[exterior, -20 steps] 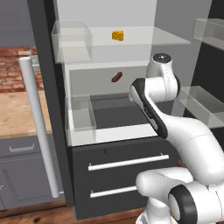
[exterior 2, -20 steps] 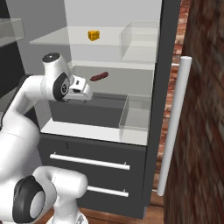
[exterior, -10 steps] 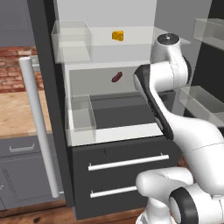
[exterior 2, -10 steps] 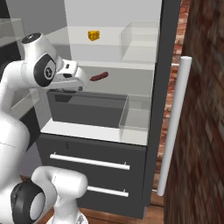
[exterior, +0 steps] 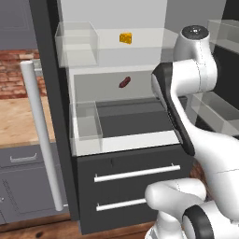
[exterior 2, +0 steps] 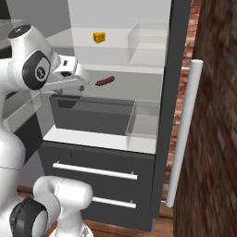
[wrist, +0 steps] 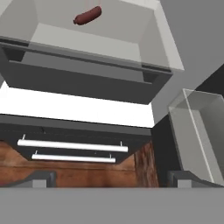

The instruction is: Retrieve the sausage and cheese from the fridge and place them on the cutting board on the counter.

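Standing open, the fridge (exterior: 116,70) shelves hold sausage (exterior: 124,82) and cheese (exterior: 125,38); claw (exterior 2: 79,84) state unclear.

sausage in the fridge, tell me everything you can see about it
The sausage is a small, short dark reddish-brown link with rounded ends and a smooth skin. It lies tilted on a glass shelf in the open fridge, one level below the cheese. Nothing else touches it; the gripper sits apart, off to its side.
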Available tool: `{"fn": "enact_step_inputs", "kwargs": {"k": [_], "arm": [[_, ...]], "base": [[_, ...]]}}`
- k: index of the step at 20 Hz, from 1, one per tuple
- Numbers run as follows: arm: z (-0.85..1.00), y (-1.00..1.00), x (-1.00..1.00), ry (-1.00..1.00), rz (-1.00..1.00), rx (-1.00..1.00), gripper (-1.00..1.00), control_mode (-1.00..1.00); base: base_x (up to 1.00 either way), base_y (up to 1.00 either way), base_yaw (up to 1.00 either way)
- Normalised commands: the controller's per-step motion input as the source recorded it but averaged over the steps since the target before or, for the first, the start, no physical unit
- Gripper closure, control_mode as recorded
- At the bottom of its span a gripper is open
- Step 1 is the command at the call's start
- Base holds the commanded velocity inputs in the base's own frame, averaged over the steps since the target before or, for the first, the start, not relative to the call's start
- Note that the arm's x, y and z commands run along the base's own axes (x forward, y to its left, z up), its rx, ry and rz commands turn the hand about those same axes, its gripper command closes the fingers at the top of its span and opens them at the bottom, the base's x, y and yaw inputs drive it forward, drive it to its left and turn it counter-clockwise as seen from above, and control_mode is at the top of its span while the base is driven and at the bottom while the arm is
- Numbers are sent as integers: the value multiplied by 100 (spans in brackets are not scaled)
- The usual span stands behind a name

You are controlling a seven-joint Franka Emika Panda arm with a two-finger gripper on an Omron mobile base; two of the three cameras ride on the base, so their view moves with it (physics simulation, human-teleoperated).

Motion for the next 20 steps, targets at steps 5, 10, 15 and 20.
{"fn": "enact_step_inputs", "kwargs": {"k": [5,10,15,20], "arm": [[0,0,-11,-9,11,0,-100,-100],[0,0,-7,-21,11,0,-100,-100],[0,11,40,-17,10,0,-100,-100],[6,18,68,-4,8,0,-100,-100]], "base": [[0,0,0],[0,0,0],[0,0,0],[0,0,0]]}}
